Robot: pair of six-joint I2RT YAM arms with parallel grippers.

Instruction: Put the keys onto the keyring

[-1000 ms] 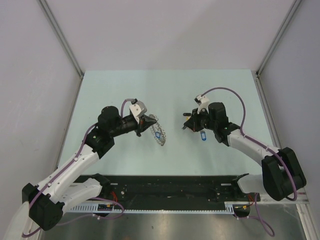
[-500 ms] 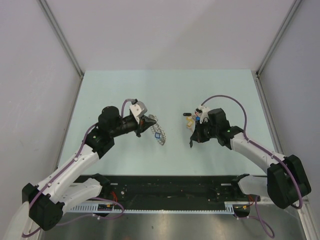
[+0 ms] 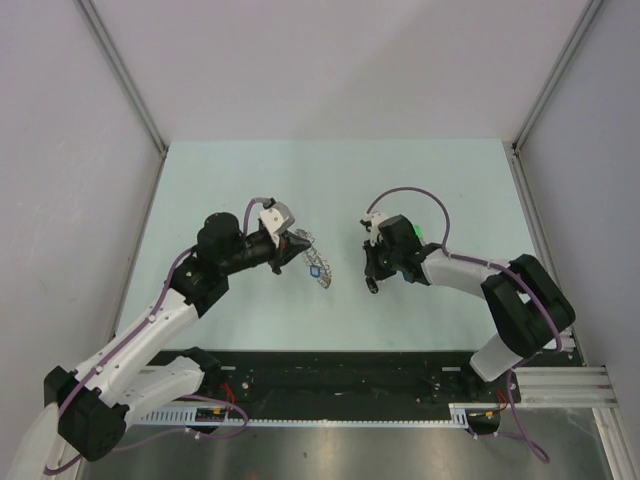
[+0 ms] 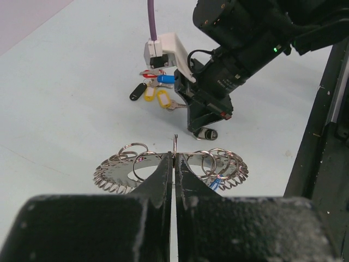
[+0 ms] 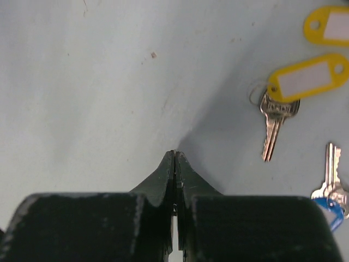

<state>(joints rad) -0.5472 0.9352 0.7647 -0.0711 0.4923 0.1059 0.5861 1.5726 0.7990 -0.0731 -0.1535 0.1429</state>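
My left gripper (image 4: 175, 154) is shut on the keyring (image 4: 114, 173), a flat grey toothed ring carrying several small split rings and a blue tag (image 4: 215, 183). It holds the ring well above the table; in the top view the gripper (image 3: 296, 250) and the keyring (image 3: 318, 268) are left of centre. The keys lie in a loose pile: black (image 4: 136, 91), yellow (image 4: 162, 99), blue (image 4: 165, 79) and red (image 4: 147, 75) tags. My right gripper (image 5: 174, 153) is shut with nothing in it, tips at the table, left of a yellow-tagged key (image 5: 308, 76). In the top view it (image 3: 372, 284) hides the keys.
The right arm's wrist and white camera mount (image 4: 163, 48) stand over the key pile, just beyond the keyring. A black rail (image 3: 340, 375) runs along the near table edge. Grey walls close off the table's back and sides.
My right arm has swung left over the key pile and tilted its gripper down to the table. The left gripper and the keyring have not moved.
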